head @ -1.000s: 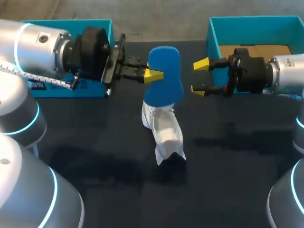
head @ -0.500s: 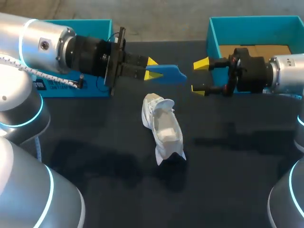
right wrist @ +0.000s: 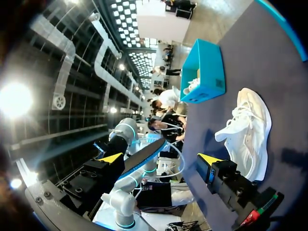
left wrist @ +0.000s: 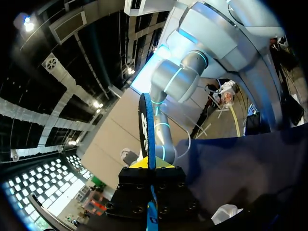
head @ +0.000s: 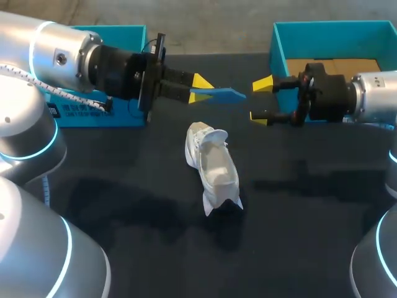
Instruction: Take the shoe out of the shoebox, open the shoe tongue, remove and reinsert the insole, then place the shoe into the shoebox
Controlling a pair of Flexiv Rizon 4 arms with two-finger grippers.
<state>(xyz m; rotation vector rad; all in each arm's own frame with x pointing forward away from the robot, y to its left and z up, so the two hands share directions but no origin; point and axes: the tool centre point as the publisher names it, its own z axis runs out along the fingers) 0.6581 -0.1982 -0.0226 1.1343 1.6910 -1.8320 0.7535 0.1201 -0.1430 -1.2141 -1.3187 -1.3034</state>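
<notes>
With left hand point(head: 200, 89) clenched on the blue insole point(head: 223, 94) aloft, right hand point(head: 261, 100) released beside its tip, white shoe point(head: 214, 167) lying on the counter point(head: 298, 205), lower toe-first into the shoe's mouth without buckling.

Head view: even overhead light; dark counter point(head: 124, 186) carries soft, diffuse shadows under left arm point(head: 62, 59), right arm point(head: 372, 93) and beside white shoe point(head: 214, 167). Wrist views: dim surrounds w/ bright ceiling lamps; strong flare in right wrist view.
</notes>
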